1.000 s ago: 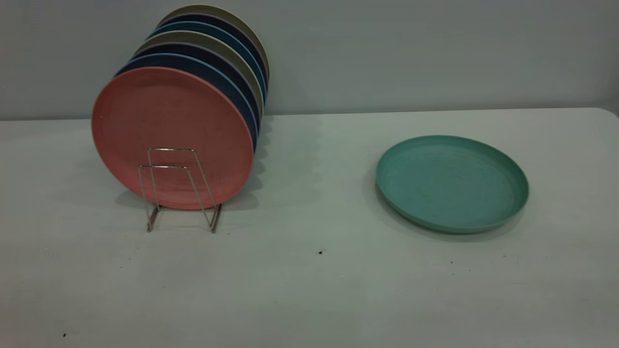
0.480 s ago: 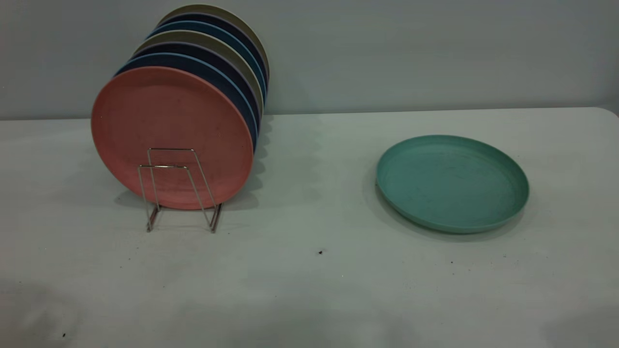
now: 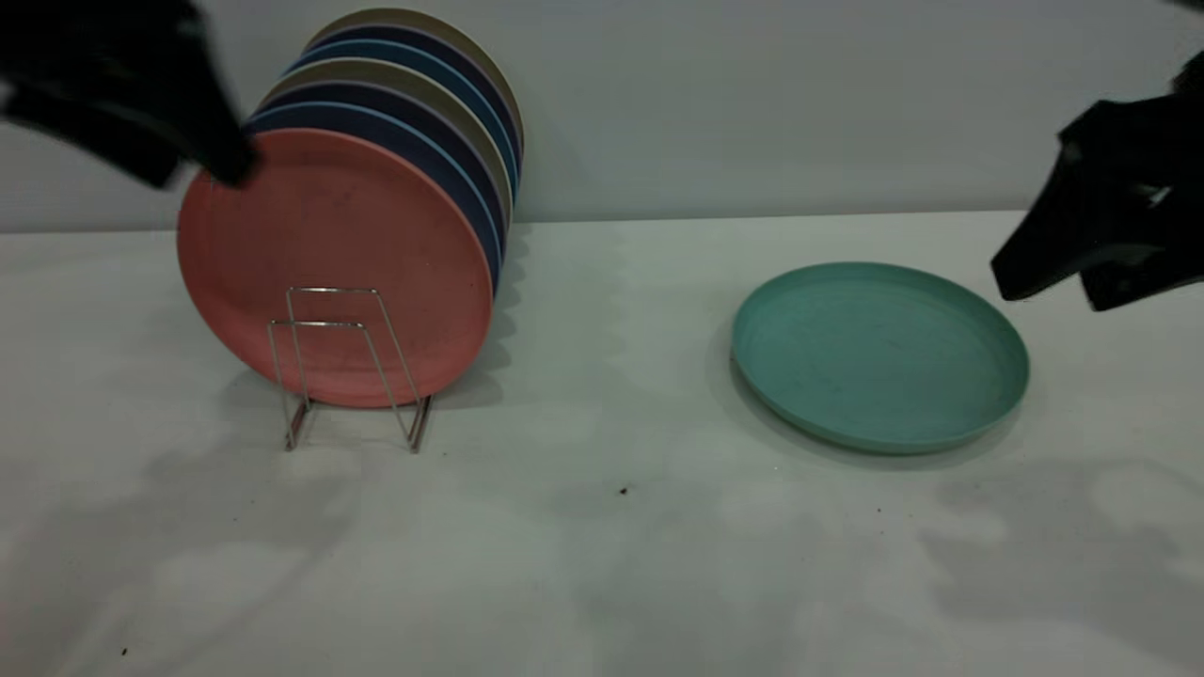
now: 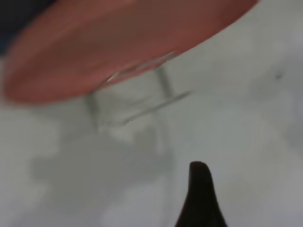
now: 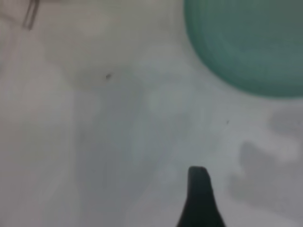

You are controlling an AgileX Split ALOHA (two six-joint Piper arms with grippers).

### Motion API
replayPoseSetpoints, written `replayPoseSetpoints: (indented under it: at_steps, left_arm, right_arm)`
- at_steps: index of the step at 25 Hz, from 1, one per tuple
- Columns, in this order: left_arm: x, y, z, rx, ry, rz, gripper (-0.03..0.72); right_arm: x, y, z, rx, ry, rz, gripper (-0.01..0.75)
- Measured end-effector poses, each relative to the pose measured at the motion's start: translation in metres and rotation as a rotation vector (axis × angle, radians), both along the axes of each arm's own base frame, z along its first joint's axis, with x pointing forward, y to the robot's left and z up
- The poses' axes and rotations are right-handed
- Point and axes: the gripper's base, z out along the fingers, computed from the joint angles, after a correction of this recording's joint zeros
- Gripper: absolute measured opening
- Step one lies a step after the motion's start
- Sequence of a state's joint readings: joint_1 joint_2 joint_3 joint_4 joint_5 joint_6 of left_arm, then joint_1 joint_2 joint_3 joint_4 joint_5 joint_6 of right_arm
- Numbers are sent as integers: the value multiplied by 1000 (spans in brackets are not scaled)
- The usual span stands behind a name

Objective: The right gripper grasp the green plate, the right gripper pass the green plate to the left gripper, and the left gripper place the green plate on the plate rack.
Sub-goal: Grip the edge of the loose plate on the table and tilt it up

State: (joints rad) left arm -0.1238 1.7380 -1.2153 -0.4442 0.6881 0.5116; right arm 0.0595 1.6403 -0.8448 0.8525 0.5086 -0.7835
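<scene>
The green plate (image 3: pixel 879 355) lies flat on the white table (image 3: pixel 602 545), rim up, with nothing touching it. Well to its left stands the plate rack (image 3: pixel 346 369), a thin wire frame carrying a row of upright plates: a pink plate (image 3: pixel 334 240) at the front, then dark blue plates (image 3: pixel 442 174) and beige plates (image 3: pixel 470 118) behind it. The two front wire loops of the rack are bare.

The right gripper (image 3: pixel 1068 282) hangs in the air just beyond the green plate's right edge, above the table, its two pointed tips spread wide apart and nothing held. Its wrist view shows the green plate (image 5: pixel 246 45) off to one side and only one dark fingertip (image 5: pixel 198 189).

The left gripper (image 3: pixel 202 165) hovers at the upper left edge of the pink plate, in front of it and above the rack; whether its fingers are spread or closed, I cannot tell.
</scene>
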Motion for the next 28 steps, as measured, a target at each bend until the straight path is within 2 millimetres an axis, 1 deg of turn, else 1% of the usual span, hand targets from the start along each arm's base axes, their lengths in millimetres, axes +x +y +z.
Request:
replayPoseSetpoints:
  at_steps: [2,7,10,13,16,19,24,28]
  left_arm:
    - [4,-18,-9,-22,-1,-36,576]
    - [8,-59,-28,-58,-23,-101,576]
    - [8,-84,-40,-92,-36,-105,576]
    - [8,-101,-53,-112,-37,-99,576]
    - [8,-112,-63,-110,-46,-97,576]
    - [7,-118,-65,-108,-54,-105,576]
    - [7,-118,-65,-109,-58,-103,576]
    - [6,-119,-64,-121,-44,-98,576]
  right_arm:
    - [18,-10,-11,9,30,-20,577]
    - [56,-42,-40,40,99,-35,573]
    - [76,-60,-65,86,146,-59,559]
    - [93,-76,-86,119,155,-88,550]
    - [108,-88,-104,118,148,-87,550]
    - [119,-94,-123,134,159,-105,550]
    - [130,-92,-150,195,181,-61,550]
    - [136,-90,-164,247,191,-63,547]
